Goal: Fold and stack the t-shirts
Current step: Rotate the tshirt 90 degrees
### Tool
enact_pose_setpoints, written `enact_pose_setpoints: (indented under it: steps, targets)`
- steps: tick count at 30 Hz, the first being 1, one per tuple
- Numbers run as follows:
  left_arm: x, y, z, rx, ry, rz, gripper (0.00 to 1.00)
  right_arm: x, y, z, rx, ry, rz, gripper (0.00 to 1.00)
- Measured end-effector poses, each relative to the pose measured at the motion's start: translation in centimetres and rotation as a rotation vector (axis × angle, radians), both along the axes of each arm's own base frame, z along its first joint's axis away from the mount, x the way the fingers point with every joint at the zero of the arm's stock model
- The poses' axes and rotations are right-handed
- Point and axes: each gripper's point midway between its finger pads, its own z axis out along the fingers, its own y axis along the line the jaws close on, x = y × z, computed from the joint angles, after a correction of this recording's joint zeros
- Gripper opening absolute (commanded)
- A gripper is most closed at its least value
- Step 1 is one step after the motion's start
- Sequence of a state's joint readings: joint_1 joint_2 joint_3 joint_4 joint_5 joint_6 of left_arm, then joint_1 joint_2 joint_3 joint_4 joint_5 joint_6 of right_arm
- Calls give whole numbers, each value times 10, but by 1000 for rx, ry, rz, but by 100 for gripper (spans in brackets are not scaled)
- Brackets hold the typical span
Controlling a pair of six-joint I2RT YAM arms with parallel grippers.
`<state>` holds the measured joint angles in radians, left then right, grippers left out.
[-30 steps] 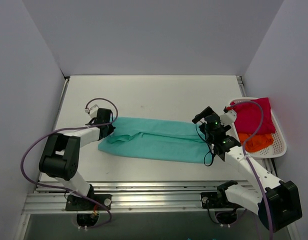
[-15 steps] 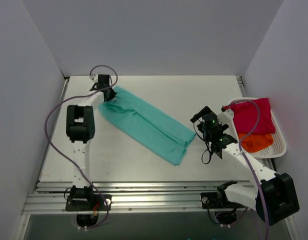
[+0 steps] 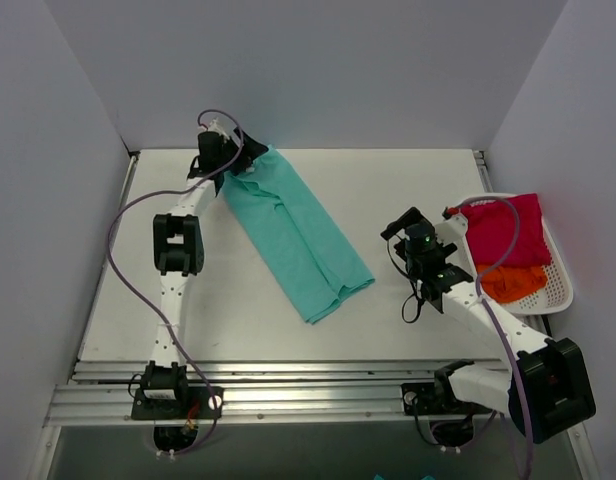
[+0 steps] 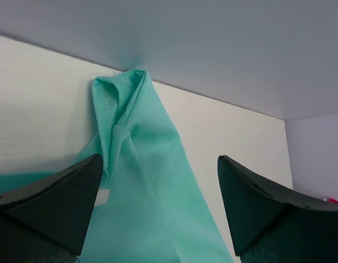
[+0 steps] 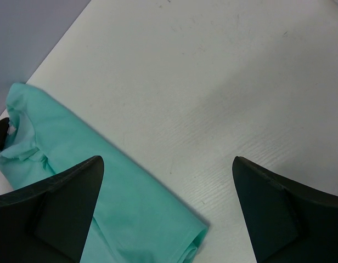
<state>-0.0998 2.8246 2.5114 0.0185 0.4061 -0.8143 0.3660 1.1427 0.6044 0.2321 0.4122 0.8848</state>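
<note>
L gripper [image 3: 234, 160] sits at full reach in the far-left corner of the table [image 3: 418, 180], right up by the back wall [image 3: 318, 80]. On the L wrist cam its jaws are spread wide w/ nothing pinched. The teal tee [image 3: 298, 235] lies flat on the table btw the two fingers [image 4: 48, 203]. The cloth's far end is bunched into a small raised ridge that, as far as I can tell, touches the foot of the wall.

From the top cam the teal tee is folded lengthwise into a long narrow strip. It runs diagonally from that far-left corner toward the middle of the table. Its near end is squared off, w/ layered fold edges showing. The far end is under the L gripper.

R gripper [image 3: 400, 226] hangs over the table right of centre, btw the tee's near end and the basket [image 3: 560, 285], touching neither. R wrist cam shows its jaws wide apart too, w/ mostly bare white table btw the fingers [image 5: 279, 208]. The teal strip crosses the lower-left part of that view, and its folded near end lies just inside the gap, low in frame.

The basket is white slotted plastic and sits at the right edge of the table. Inside, the magenta tee [image 3: 503, 230] fills the far part and spills over the far rim. The orange tee [image 3: 513, 282] is crumpled in the near part, just beside the magenta one. Can't tell if either is folded.
</note>
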Motion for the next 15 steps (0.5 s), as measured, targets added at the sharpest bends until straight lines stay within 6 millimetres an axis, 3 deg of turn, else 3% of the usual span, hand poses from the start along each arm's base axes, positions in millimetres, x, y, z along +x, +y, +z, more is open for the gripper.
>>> enact_pose_setpoints:
  steps: [3, 6, 8, 11, 13, 15]
  targets:
    - [-15, 10, 7, 3, 9, 18, 94, 1, 0, 1, 1, -7, 2, 100]
    - [-30, 36, 42, 37, -20, 83, 94, 1, 1, 1, -1, -8, 3, 100]
    - [-40, 59, 85, 65, -70, 144, 94, 1, 1, 1, -2, -12, 5, 100]
    - [-66, 95, 170, 105, -181, 250, 94, 2, 1, -1, -8, -15, 7, 100]
    - [-96, 114, 225, 126, -258, 330, 94, 3, 1, -2, -14, -15, 9, 100]
    - [-138, 115, 259, 132, -297, 385, 94, 4, 1, -5, -19, -8, 12, 100]
